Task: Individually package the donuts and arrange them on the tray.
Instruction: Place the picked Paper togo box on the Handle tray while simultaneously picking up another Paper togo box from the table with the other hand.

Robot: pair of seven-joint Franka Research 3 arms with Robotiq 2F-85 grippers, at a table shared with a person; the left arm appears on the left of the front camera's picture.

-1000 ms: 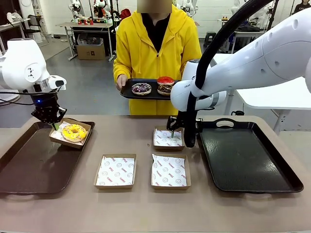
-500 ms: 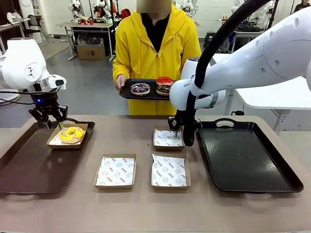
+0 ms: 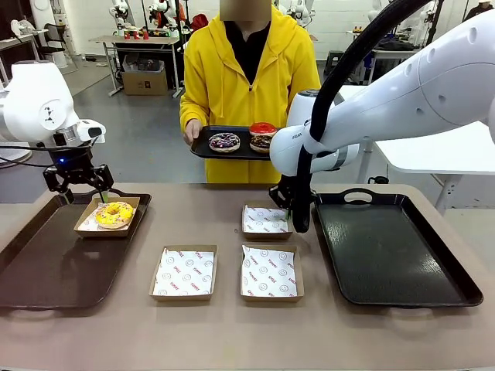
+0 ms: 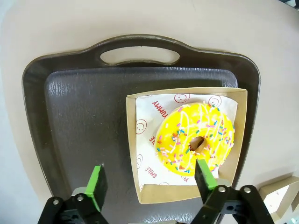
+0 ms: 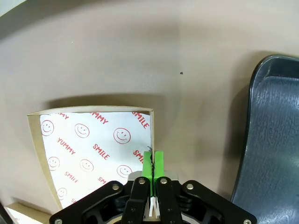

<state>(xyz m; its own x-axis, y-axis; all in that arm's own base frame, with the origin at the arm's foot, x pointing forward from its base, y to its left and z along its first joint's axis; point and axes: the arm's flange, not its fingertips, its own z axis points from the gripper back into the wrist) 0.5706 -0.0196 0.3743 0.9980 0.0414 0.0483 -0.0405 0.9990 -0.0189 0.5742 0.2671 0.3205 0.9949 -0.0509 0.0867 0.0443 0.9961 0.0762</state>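
— Donut with yellow icing (image 3: 114, 214) in paper box (image 3: 89, 222), at far right corner of left tray (image 3: 46, 263). Fingers?
— Left fingers (image 4: 96, 186) spread wide just above that box, gripping nothing. Right fingers (image 5: 153, 161) pinched shut on side wall of empty box (image 5: 88, 149), on counter (image 3: 232, 332) beside right tray (image 3: 390, 247).
— Rest of batch?
— On small black tray (image 3: 201, 149) held by person (image 3: 240, 69) in yellow across counter: dark sprinkled donut (image 3: 224, 141) beside red-iced donut (image 3: 264, 128), pressed against brown donut (image 3: 261, 143). Two more empty boxes (image 3: 184, 272) side by side on near counter
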